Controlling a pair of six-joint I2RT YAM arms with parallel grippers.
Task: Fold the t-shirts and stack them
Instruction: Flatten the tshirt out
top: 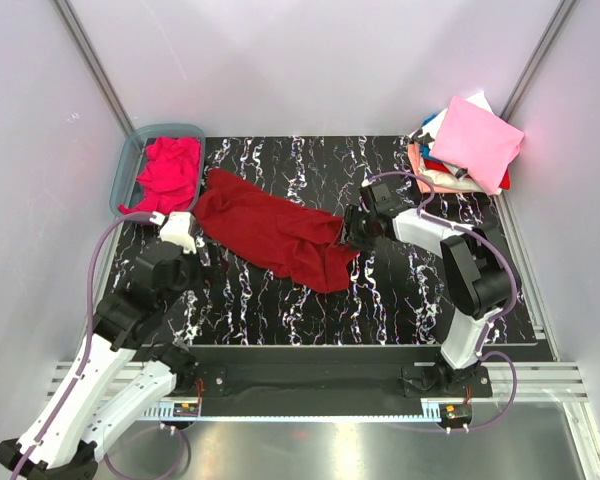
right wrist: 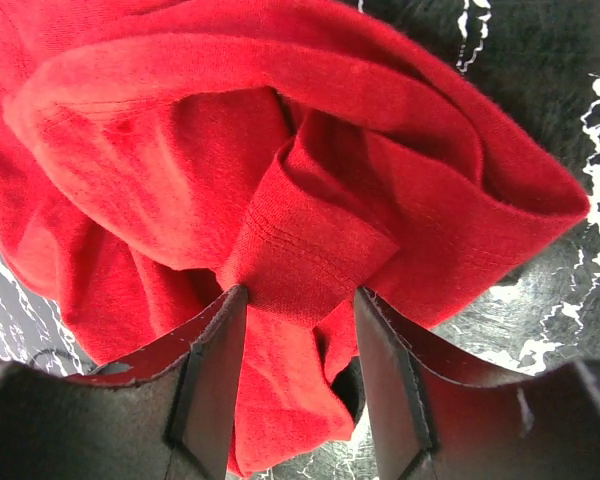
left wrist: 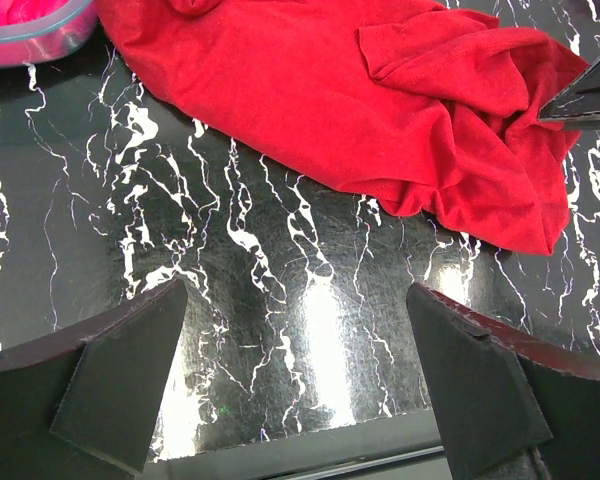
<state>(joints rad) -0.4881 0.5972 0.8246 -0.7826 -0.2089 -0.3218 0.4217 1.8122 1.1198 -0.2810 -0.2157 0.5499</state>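
A dark crimson red t-shirt lies crumpled and spread across the middle of the black marbled table; it also shows in the left wrist view. My right gripper is at its right edge. In the right wrist view, the right gripper is open around a hemmed fold of the shirt. My left gripper is open and empty over bare table, just short of the shirt's near left edge. A magenta-pink t-shirt lies bunched in the tub. Folded shirts are stacked at the back right, pale pink on top.
The translucent blue-grey tub stands at the back left; its corner shows in the left wrist view. White walls enclose the table on three sides. The right arm's gripper tip shows at the left wrist view's right edge.
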